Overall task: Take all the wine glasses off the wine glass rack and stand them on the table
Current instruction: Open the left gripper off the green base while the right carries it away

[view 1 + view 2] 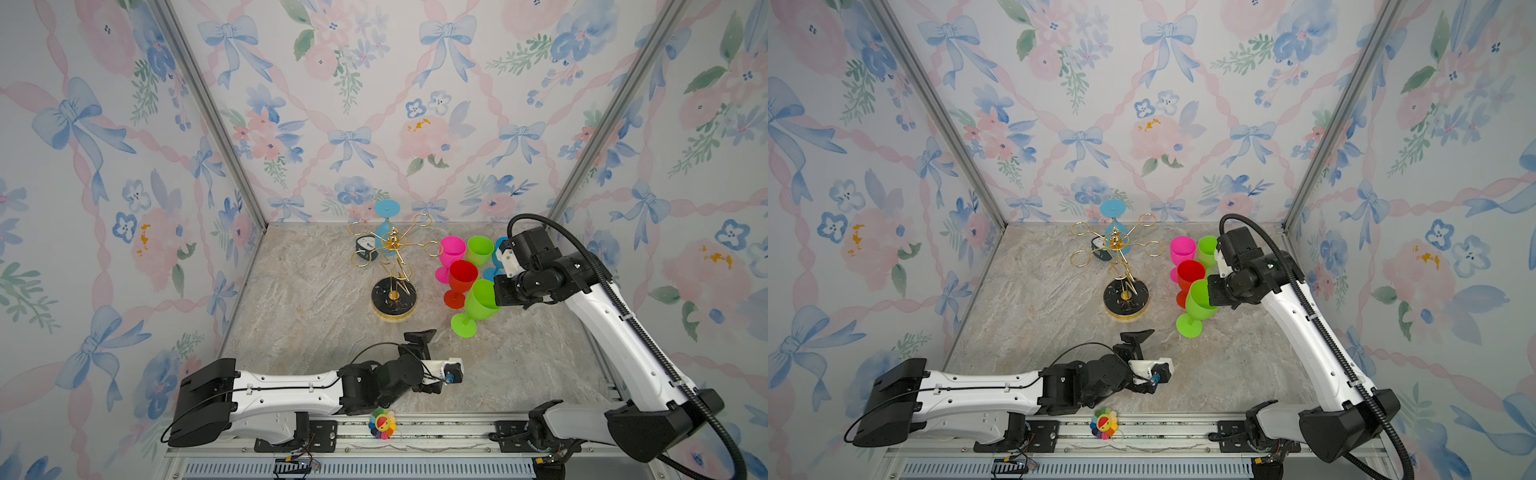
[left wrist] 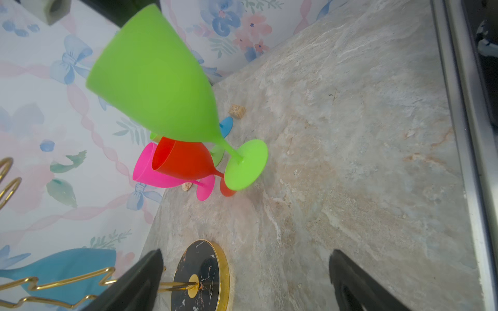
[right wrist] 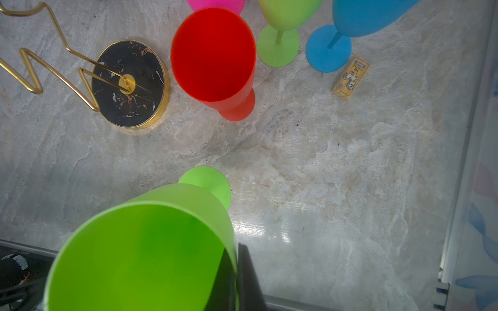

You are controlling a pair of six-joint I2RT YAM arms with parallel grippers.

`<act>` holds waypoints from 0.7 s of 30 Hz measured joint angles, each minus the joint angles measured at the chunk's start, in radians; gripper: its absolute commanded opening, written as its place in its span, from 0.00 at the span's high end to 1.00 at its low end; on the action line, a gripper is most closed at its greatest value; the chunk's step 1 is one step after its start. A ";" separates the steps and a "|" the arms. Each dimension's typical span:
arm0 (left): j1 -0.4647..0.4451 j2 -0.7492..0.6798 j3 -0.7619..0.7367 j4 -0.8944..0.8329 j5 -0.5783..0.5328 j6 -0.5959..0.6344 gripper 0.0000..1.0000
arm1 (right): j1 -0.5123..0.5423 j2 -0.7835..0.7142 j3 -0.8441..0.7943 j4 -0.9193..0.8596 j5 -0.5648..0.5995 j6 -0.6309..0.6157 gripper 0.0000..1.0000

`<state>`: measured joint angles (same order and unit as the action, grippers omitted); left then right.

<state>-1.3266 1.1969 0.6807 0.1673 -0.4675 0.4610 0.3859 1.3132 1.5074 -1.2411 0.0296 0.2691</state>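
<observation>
The gold wire wine glass rack (image 1: 393, 297) stands mid-table on its round black base, seen in both top views (image 1: 1126, 297) and both wrist views (image 2: 200, 274) (image 3: 129, 83). A blue wine glass (image 1: 384, 230) (image 1: 1115, 208) (image 2: 62, 266) hangs upside down from a back arm. My right gripper (image 3: 235, 258) (image 1: 498, 297) is shut on the rim of a green wine glass (image 1: 480, 303) (image 3: 140, 255) (image 2: 156, 80), one finger inside the bowl and one outside. That glass tilts right of the rack, foot low by the table. My left gripper (image 2: 245, 282) (image 1: 430, 357) is open and empty in front of the rack.
Pink (image 1: 452, 249), green (image 1: 479, 249), red (image 1: 462, 276) and blue (image 3: 363, 16) glasses stand clustered right of the rack. A small clock (image 1: 365, 247) sits behind it. A small yellow box (image 3: 350, 78) and a cork (image 2: 237, 111) lie nearby. A flower toy (image 1: 382, 423) rests on the front rail.
</observation>
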 measured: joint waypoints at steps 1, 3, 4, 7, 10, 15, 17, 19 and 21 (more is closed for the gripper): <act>0.029 -0.016 0.006 -0.017 0.020 -0.047 0.02 | 0.000 -0.004 -0.014 0.006 0.011 0.000 1.00; 0.074 -0.058 0.008 -0.041 0.048 -0.116 0.02 | -0.002 -0.006 -0.041 0.016 0.035 0.001 1.00; 0.094 -0.084 0.007 -0.053 0.063 -0.148 0.02 | -0.006 -0.006 -0.054 0.021 0.046 0.002 1.00; 0.150 -0.166 -0.012 -0.063 0.110 -0.226 0.02 | -0.032 -0.006 -0.087 0.040 0.068 0.004 1.00; 0.214 -0.235 -0.046 -0.068 0.154 -0.291 0.02 | -0.073 -0.006 -0.113 0.069 0.070 0.009 1.00; 0.308 -0.293 -0.067 -0.112 0.212 -0.371 0.02 | -0.146 0.000 -0.122 0.126 0.080 0.019 1.00; 0.329 -0.305 -0.078 -0.119 0.225 -0.393 0.02 | -0.167 0.006 -0.124 0.158 0.085 0.026 1.00; 0.349 -0.310 -0.093 -0.126 0.235 -0.415 0.02 | -0.186 0.018 -0.126 0.191 0.090 0.032 1.00; 0.363 -0.310 -0.104 -0.142 0.241 -0.433 0.02 | -0.199 0.037 -0.126 0.225 0.107 0.038 1.00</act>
<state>-0.9634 0.8871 0.5770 0.0254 -0.2264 0.0284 0.1871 1.3506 1.3811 -1.0164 0.1364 0.3073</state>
